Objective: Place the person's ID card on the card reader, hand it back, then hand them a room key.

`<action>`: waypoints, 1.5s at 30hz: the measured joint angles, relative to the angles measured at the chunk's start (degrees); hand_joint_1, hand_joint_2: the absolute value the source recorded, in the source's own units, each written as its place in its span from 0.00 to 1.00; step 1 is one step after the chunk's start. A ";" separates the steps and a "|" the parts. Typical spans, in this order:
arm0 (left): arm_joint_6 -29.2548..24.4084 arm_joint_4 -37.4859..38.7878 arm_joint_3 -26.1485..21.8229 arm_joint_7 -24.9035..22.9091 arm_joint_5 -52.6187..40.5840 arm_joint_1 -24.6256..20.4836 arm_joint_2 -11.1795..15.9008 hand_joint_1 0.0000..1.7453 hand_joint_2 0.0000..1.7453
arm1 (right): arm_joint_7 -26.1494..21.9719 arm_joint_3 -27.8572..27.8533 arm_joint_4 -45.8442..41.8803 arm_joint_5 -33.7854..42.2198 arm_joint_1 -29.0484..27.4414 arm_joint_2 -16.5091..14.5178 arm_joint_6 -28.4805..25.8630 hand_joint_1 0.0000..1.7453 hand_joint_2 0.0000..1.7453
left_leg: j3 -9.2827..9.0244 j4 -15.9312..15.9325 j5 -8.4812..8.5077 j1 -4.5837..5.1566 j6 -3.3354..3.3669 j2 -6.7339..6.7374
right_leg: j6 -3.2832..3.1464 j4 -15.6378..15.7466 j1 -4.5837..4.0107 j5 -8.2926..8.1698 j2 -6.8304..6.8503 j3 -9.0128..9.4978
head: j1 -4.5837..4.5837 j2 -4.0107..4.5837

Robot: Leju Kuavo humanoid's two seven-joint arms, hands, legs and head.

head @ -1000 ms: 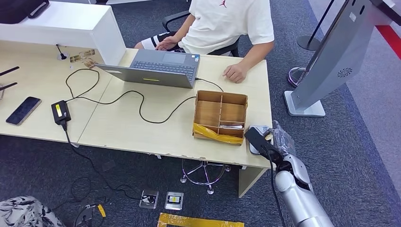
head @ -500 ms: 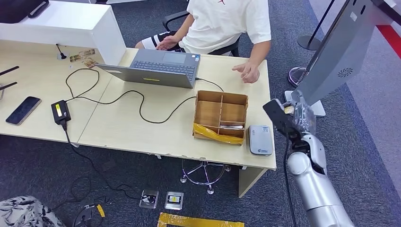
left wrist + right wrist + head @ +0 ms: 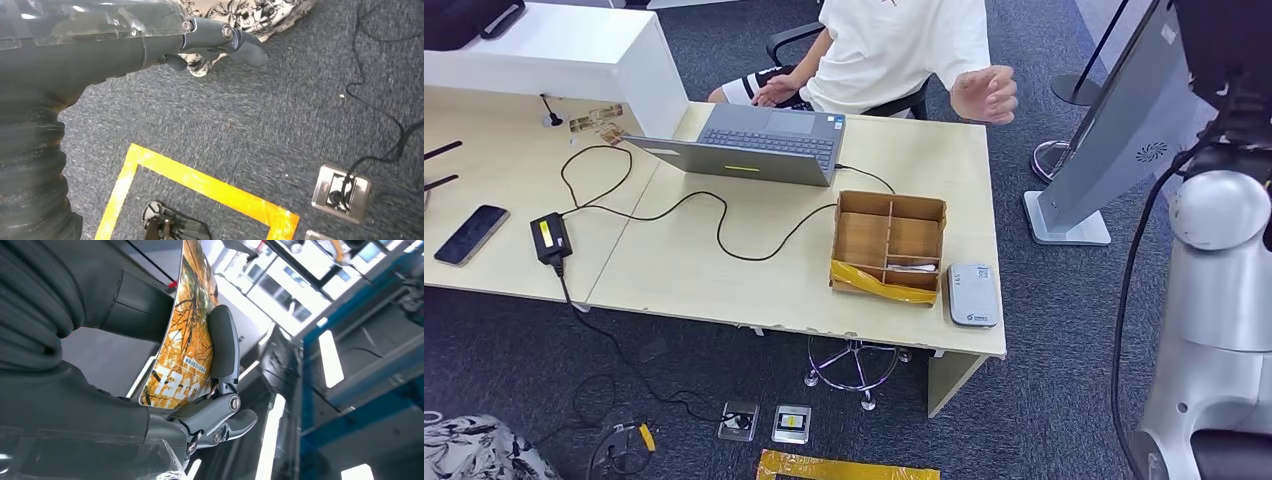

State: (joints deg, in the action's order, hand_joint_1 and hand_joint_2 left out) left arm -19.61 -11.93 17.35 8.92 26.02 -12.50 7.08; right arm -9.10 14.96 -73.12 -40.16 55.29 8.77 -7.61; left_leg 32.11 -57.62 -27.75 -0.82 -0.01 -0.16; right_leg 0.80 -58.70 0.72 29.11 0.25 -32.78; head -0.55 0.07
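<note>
risk: card (image 3: 185, 335) bowed in right hand (image 3: 150, 370), thumb and fingers pinching its faces; could spring loose or miss person's hand (image 3: 986, 93), raised well apart beyond desk (image 3: 704, 270). card reader (image 3: 973, 294) bare near desk corner. right arm lifted high. left hand (image 3: 215, 42) hangs over carpet, fingers curled loosely, holding nothing.

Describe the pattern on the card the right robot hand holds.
The card bears an orange-yellow autumn-leaf picture with white lettering, clearest in the right wrist view.
</note>
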 joint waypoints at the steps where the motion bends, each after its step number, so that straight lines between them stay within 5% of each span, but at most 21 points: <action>1: 0.01 -0.01 0.14 -0.20 -0.08 -0.27 -0.12 0.00 1.00 | -1.05 0.56 1.98 -1.13 2.05 -0.69 -0.36 1.00 1.00 | 0.01 0.00 0.02 0.00 -0.03 0.00 | 0.00 -0.02 0.00 0.00 0.00 -0.01 | 0.01 0.00; 10: 0.19 -0.07 0.74 -0.91 0.07 -1.92 -1.05 0.00 1.00 | 0.13 7.48 30.10 -14.02 15.17 -8.35 -0.59 1.00 1.00 | 0.02 -0.01 0.13 -0.04 -0.12 -0.14 | -0.02 -0.12 -0.05 0.00 0.12 -0.04 | 0.00 0.00; 25: -0.19 -0.04 0.72 -0.96 1.96 -1.28 -1.02 0.00 1.00 | 5.61 17.45 49.69 -23.92 14.42 -12.63 3.31 1.00 1.00 | 0.03 -0.01 0.13 -0.04 -0.12 -0.19 | -0.03 -0.10 -0.05 0.01 0.18 -0.07 | 0.00 0.00; 29: -0.16 -0.02 0.72 -0.94 2.16 -1.05 -0.88 0.00 1.00 | 6.20 18.47 51.11 -24.34 13.47 -12.81 3.33 0.00 1.00 | 0.02 -0.01 0.14 -0.04 -0.12 -0.19 | -0.03 -0.11 -0.05 0.01 0.15 -0.08 | 0.00 0.00; 45: -0.15 -0.02 0.72 -0.92 2.04 -0.31 -0.76 0.00 1.00 | 7.02 16.65 53.15 -17.77 12.18 -12.56 -2.82 0.00 1.00 | 0.02 -0.02 0.13 -0.05 -0.13 -0.12 | -0.04 -0.11 -0.05 0.01 0.04 -0.14 | 0.00 0.00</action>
State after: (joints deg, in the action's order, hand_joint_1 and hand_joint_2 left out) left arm -19.76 -11.96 18.08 8.00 28.06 -12.81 6.32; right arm -2.08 31.61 -19.98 -57.93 67.47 -3.79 -10.43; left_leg 32.13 -57.65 -27.61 -0.86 -0.14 -0.28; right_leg 0.76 -58.81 0.67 29.12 0.29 -32.92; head -0.55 0.07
